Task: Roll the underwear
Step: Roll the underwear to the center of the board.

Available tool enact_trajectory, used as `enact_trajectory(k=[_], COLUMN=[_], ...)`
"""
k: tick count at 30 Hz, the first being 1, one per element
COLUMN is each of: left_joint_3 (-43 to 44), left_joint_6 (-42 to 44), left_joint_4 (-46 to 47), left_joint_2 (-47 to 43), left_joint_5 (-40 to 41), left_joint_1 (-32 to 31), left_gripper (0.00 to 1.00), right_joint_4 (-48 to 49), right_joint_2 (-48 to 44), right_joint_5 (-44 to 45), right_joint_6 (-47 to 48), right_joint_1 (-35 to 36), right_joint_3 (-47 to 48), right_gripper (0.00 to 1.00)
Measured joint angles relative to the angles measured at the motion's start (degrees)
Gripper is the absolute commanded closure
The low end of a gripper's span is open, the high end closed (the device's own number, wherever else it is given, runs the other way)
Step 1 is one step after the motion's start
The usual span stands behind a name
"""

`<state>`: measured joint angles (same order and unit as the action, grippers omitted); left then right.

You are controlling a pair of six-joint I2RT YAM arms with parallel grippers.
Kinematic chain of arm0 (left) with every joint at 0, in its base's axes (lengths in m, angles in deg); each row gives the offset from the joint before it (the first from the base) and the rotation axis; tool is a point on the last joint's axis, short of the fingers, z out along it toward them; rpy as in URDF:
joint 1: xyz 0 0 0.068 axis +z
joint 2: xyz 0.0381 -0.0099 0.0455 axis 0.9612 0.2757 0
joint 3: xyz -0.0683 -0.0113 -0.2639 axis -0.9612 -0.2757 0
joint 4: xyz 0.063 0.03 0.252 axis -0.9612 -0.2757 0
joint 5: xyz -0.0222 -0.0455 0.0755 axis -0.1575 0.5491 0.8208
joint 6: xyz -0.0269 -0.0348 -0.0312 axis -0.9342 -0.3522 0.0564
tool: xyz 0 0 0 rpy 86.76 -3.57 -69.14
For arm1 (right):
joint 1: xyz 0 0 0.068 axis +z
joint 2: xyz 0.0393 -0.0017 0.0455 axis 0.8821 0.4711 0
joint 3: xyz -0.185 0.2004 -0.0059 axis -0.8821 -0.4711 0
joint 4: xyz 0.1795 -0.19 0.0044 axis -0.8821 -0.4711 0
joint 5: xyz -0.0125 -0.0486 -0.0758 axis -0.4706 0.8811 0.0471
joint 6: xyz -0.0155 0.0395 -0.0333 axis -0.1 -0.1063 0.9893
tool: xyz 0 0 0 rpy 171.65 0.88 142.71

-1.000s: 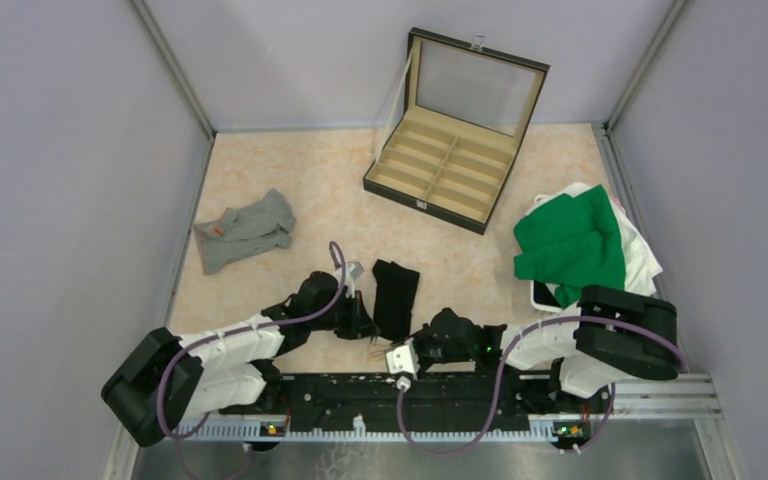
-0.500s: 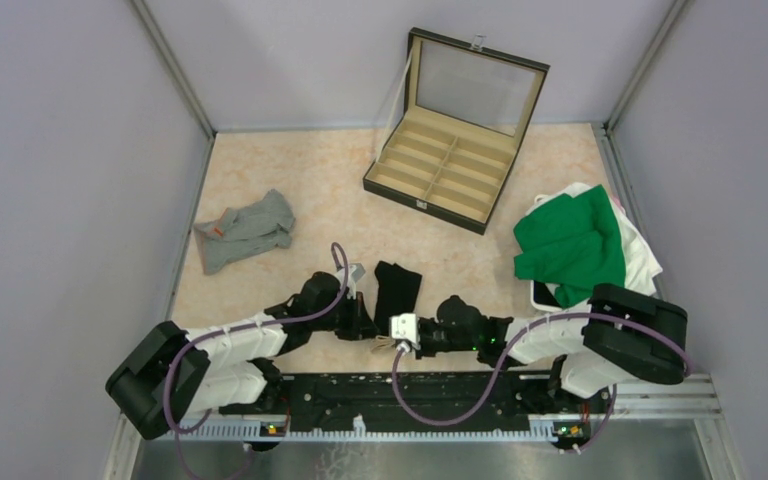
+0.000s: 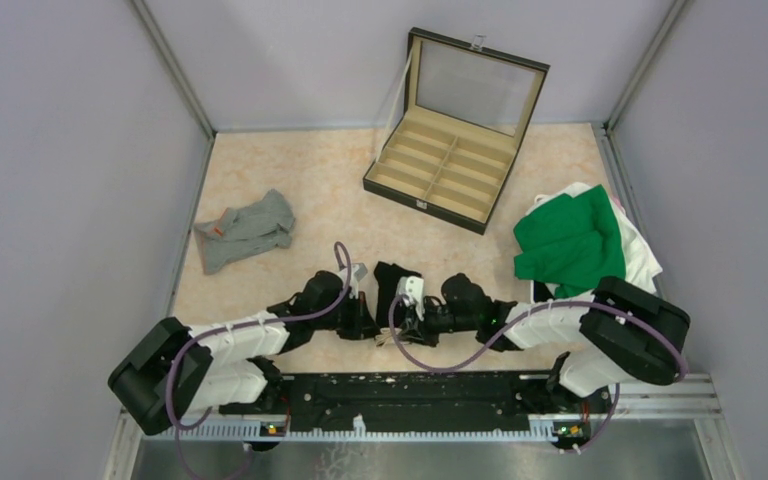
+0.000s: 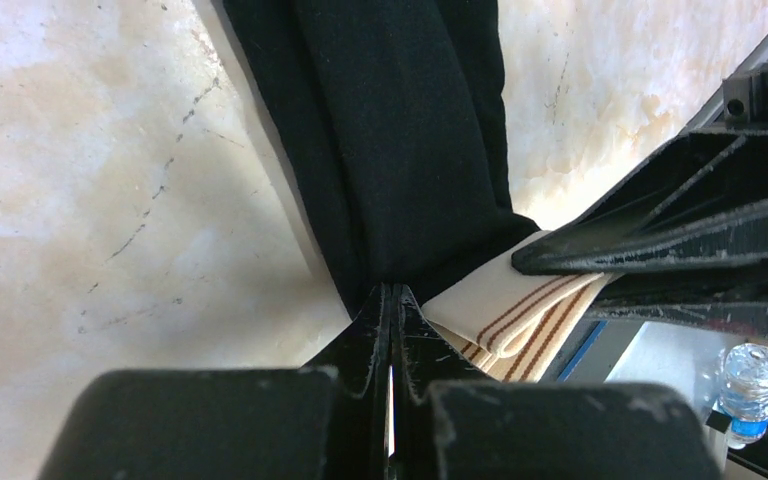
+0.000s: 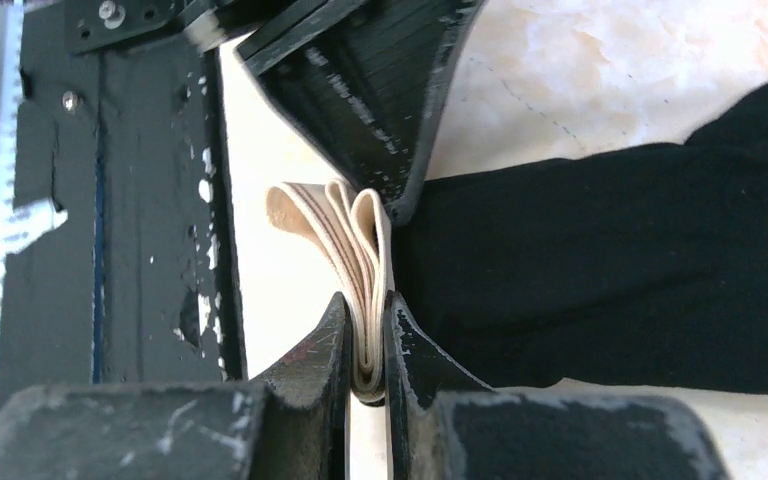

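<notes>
— Spotted the black underwear (image 3: pixel 396 283)?

— Yes. Lay folded into a narrow strip on the desk (image 3: pixel 290 170), close to the middle of its near edge, between the two arms. Had its cream, brown-striped waistband (image 5: pixel 355 245) at the end nearest the arm bases, doubled into several layers.

— And the right fingers (image 5: pixel 415 355)?

— Closed almost all the way on that waistband. Clamped the stacked layers between the tips, with a loop of the band sticking out past them.

— Left fingers (image 4: pixel 365 340)?

— Pressed fully together, tips touching the edge of the black cloth just beside the waistband. Could not tell whether any cloth was caught between them. Met the right fingers nearly tip to tip, coming in from the opposite side.

— Noticed the other piece?

— Saw the grey underwear (image 3: pixel 245 232), crumpled, with its small orange label showing, well apart at the far left of the desk near the wall. Farther back, found a dark case (image 3: pixel 425 205) with tan compartments, its lid (image 3: pixel 480 85) standing open. Off to the right, saw a green cloth (image 3: pixel 570 245) heaped over a white cloth (image 3: pixel 643 250). Along the near edge, saw the black rail (image 3: pixel 410 395) carrying both arm bases.
</notes>
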<state>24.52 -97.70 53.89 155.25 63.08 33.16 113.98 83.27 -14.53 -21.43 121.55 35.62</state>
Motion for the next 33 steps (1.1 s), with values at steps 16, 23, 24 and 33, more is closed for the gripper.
enact_trajectory(k=[16, 23, 24, 33], left_joint_3=[1.0, 1.4, 1.4, 1.8], left_joint_6=[0.2, 0.2, 0.2, -0.1], left_joint_4=[-1.3, -2.4, -2.6, -7.2], left_joint_2=[0.7, 0.3, 0.2, -3.2], left_joint_5=[0.3, 1.3, 1.4, 6.8], left_joint_1=[0.0, 0.0, 0.0, 0.0], left_gripper=[1.0, 1.0, 1.0, 1.0], right_joint_4=[-15.3, -15.6, -15.6, -16.5], right_joint_2=[7.9, 8.2, 8.2, 8.2], right_joint_5=[-7.4, -6.0, -5.7, -3.4], right_joint_6=[-12.2, -16.1, -16.6, -19.9], right_joint_1=[-7.1, -7.3, -7.3, -7.3], right_joint_3=[10.8, 10.8, 10.8, 10.7], right_gripper=[1.0, 1.0, 1.0, 1.0])
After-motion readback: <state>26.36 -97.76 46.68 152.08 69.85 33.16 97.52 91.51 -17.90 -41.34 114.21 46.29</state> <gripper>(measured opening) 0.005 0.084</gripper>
